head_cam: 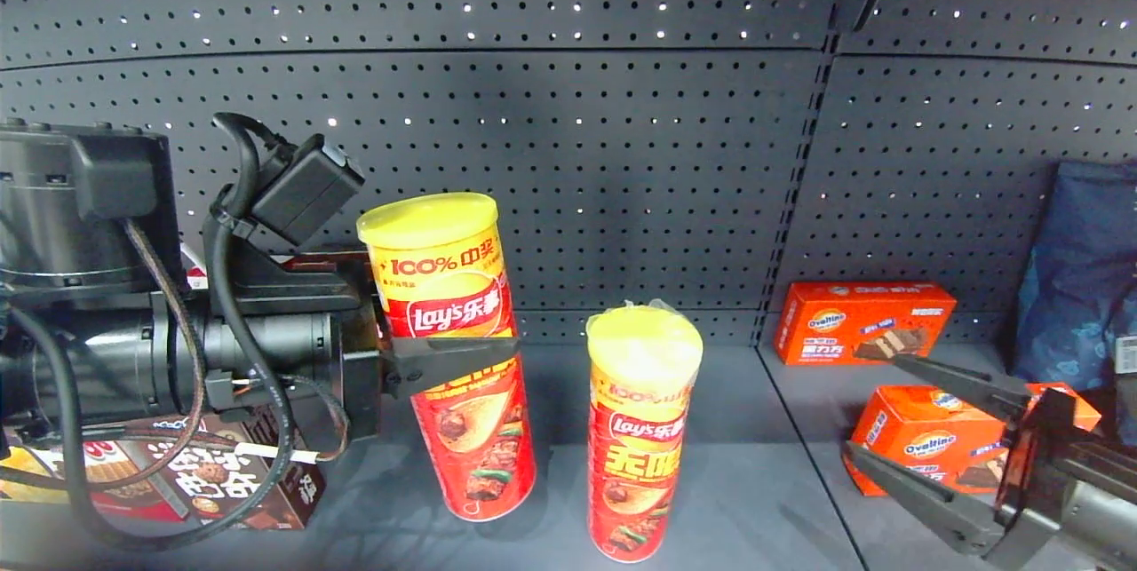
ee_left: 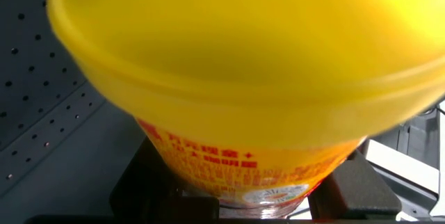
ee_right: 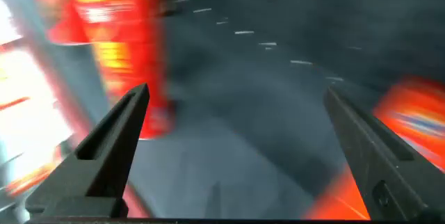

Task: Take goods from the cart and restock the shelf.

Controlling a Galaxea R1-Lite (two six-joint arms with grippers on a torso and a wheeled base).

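Yellow-lidded chip can (head_cam: pixel 444 278), clamped leaning in the left end effector (head_cam: pixel 444 356), could topple onto the neighbouring can (head_cam: pixel 641 429) if released; right end effector (head_cam: pixel 875 408) spread apart.

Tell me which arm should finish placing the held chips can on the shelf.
Left. The left tool is shut on the tilted chips can, its base near the shelf. The right tool is open and empty, over by the orange boxes.
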